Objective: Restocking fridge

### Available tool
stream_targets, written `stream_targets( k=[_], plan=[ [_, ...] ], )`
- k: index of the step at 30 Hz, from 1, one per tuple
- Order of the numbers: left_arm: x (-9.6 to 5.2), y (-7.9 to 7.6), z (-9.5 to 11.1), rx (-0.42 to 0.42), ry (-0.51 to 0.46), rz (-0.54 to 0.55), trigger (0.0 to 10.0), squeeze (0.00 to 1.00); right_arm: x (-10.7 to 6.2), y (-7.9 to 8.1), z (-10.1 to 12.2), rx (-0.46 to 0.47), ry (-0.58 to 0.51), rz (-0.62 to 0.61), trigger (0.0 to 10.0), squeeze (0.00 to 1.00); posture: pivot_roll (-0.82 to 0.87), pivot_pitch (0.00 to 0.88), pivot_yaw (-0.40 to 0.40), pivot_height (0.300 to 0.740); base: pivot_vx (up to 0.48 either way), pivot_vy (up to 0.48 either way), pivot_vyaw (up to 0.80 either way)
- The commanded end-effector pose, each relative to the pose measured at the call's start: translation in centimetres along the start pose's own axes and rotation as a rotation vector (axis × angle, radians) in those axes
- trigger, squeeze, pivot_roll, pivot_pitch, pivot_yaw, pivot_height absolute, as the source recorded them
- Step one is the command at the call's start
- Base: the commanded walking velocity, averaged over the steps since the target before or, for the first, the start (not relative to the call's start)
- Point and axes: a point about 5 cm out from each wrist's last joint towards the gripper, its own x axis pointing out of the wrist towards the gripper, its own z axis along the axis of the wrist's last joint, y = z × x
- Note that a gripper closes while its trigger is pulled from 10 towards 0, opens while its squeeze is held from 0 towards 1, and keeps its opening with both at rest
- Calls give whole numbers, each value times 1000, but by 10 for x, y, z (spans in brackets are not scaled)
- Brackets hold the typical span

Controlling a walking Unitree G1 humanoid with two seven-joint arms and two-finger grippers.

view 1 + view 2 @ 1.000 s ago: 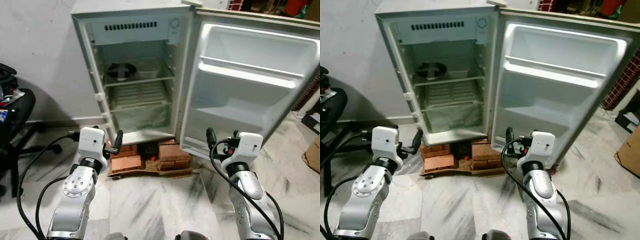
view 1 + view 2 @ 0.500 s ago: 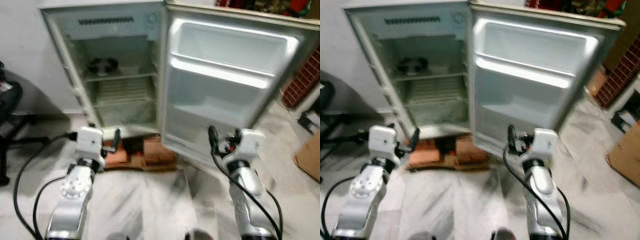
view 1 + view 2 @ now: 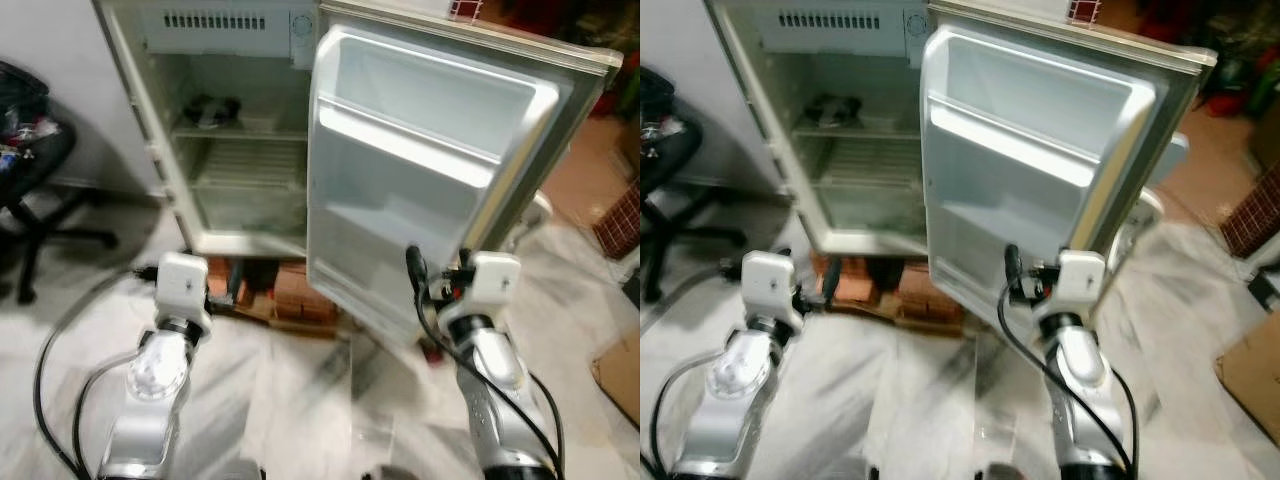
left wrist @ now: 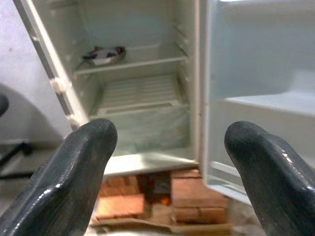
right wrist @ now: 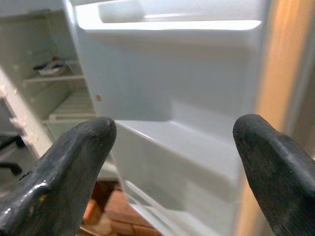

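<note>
1. The fridge [image 3: 210, 130] stands open on bricks [image 3: 290, 290], against a pale wall, straight ahead of the robot; its door [image 3: 420, 170] swings out toward the robot's right side.
2. The left gripper [image 4: 167, 162] is held low before the cabinet's bottom edge, fingers spread wide and carrying nothing.
3. The right gripper [image 5: 172, 162] hangs just short of the door's inner face, fingers likewise spread and empty.
4. A dark bowl [image 4: 104, 54] with something in it sits on the top shelf [image 4: 133, 63]; the wire shelf [image 4: 140, 91] below it is bare, as are the door bins [image 3: 410, 150].
5. No stock to load can be made out near either gripper, so the restocking looks barely begun.
6. The door is likely light and free on its hinge; a nudge on its outer edge should move it, and a hard push could rock the whole fridge on the bricks.
7. The shelves look thin and somewhat springy, better loaded gently than dropped onto.
8. Room is ample between the door's edge and the cabinet wall; the left arm has the clearer line inside.
9. An office chair [image 3: 35, 170] stands well off on the left, and the marble floor [image 3: 300, 400] between the arms lies open.
</note>
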Motion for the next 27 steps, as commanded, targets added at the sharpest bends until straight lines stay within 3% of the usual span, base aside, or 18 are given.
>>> stream_targets(
  k=[1,6,15,18,23,27],
  plan=[
    [1,2,2,16,-5,3,10000,0,3,2,4,1,-21,9,10000,0,25,42,8,740,0,0,763],
    [1,2,2,15,-4,2,10000,0,5,3,5,2,-28,13,10000,0,27,43,8,740,0,0,763],
    [1,3,0,13,3,1,10000,0,7,3,5,-3,-35,18,10000,0,28,47,10,740,0,-470,661],
    [1,3,0,10,2,2,10000,0,7,3,5,-4,-34,14,10000,0,29,48,10,740,0,-425,0],
    [0,3,-1,12,7,7,10000,0,8,2,5,-1,-36,16,10000,0,31,49,8,740,0,0,0],
    [-1,3,-1,8,10,11,10000,0,3,4,3,28,-21,83,10000,0,36,49,4,740,0,0,0]
  ],
)
